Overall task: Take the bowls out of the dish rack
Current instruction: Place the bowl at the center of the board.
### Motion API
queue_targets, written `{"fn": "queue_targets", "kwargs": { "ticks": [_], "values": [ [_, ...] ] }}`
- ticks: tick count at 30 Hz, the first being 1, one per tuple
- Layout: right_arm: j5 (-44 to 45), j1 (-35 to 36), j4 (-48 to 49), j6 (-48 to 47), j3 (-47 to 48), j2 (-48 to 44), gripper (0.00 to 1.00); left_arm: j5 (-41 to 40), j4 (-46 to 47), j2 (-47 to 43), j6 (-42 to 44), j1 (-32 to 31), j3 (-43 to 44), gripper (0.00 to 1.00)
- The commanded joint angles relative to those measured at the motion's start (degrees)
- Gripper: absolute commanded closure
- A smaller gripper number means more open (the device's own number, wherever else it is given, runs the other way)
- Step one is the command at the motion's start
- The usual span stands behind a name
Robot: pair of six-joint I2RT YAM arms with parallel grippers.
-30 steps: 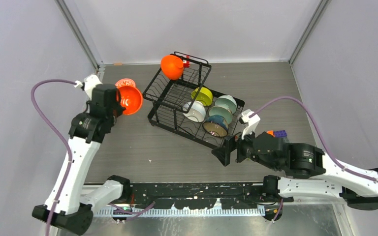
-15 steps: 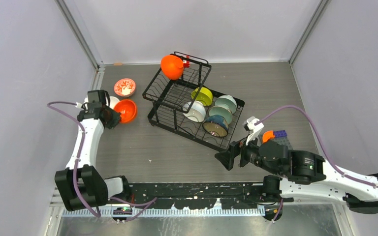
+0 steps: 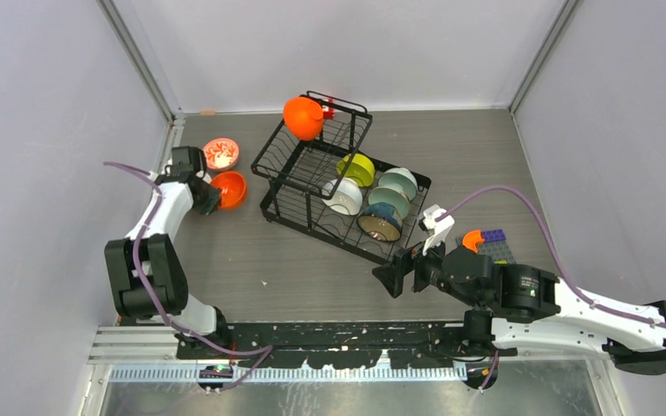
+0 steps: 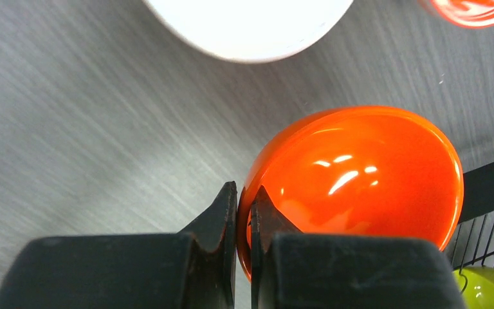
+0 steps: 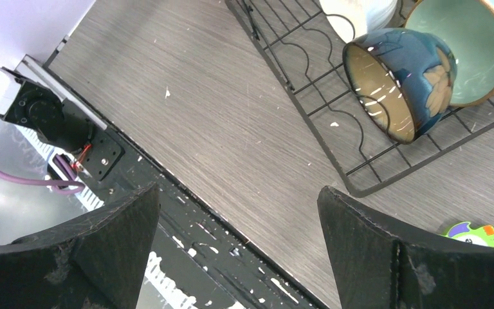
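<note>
Two grippers for us: left gripper (image 4: 243,193) pinched tight on the orange bowl (image 4: 360,174) rim, left of the dish rack (image 3: 305,173); right gripper (image 5: 238,196) gapes wide, empty.

Bright, even overhead light; soft shadows. In my left wrist view, glare spots the orange bowl (image 4: 360,174); the desk (image 4: 71,129) grain smears.

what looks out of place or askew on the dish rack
An orange bowl is perched on the back corner of the dish rack's upper basket, tipped on its side. The rack itself sits skewed on the table. Nothing looks spilled or broken.
</note>
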Motion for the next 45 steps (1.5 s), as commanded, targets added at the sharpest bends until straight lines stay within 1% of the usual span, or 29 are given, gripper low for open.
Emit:
{"fn": "queue_targets", "kwargs": {
  "ticks": [1, 5, 8, 13, 15, 17, 20, 29, 31, 36, 41, 45],
  "values": [
    [4.4, 0.3, 3.1, -2.1, 0.4, -0.5, 0.05, -3.7, 4.6, 2.7, 0.0, -2.1, 5.6, 1.00],
    [5.9, 0.3, 3.4, -3.2, 0.6, -1.0, 0.04, -7.9, 4.8, 5.8, 1.1, -4.1, 8.1, 1.00],
    [6.9, 0.3, 3.3, -3.9, 0.7, -1.3, 0.05, -9.1, 4.8, 7.7, 1.7, -4.8, 9.3, 1.00],
    [8.2, 0.3, 3.8, -4.9, 0.3, -0.9, 0.05, -12.3, 4.1, 9.9, 3.2, -6.4, 10.7, 1.00],
    [8.4, 0.3, 4.0, -5.4, 0.3, -0.6, 0.05, -13.1, 3.5, 9.3, 2.7, -6.8, 10.3, 1.00],
    [8.6, 0.3, 4.1, -5.9, 0.5, -0.3, 0.05, -13.4, 2.7, 7.1, 1.7, -6.9, 8.3, 1.00],
    [9.0, 0.3, 4.4, -6.2, 0.5, -0.3, 0.05, -14.8, 1.3, 1.5, 0.5, -6.9, 3.8, 1.00],
    [7.7, 0.3, 7.3, -6.8, -1.2, -1.6, 0.04, -19.7, -8.7, -18.8, 0.7, -6.1, -9.6, 1.00],
    [7.2, 0.3, 8.1, -6.9, -1.5, -0.8, 0.04, -18.8, -8.9, -21.7, 1.5, -3.3, -12.0, 1.00],
    [4.5, 0.3, 10.8, -6.2, -1.9, 2.4, 0.04, -10.2, -9.5, -21.1, 3.1, 9.0, -15.4, 1.00],
    [3.6, 0.2, 12.5, -5.4, -2.6, 3.3, 0.04, -10.0, -7.0, -24.9, 3.7, 14.3, -19.0, 1.00],
    [3.2, 0.2, 12.5, -5.0, -2.9, 3.4, 0.04, -8.9, -5.2, -22.5, 1.3, 16.8, -19.3, 1.00]
  ]
}}
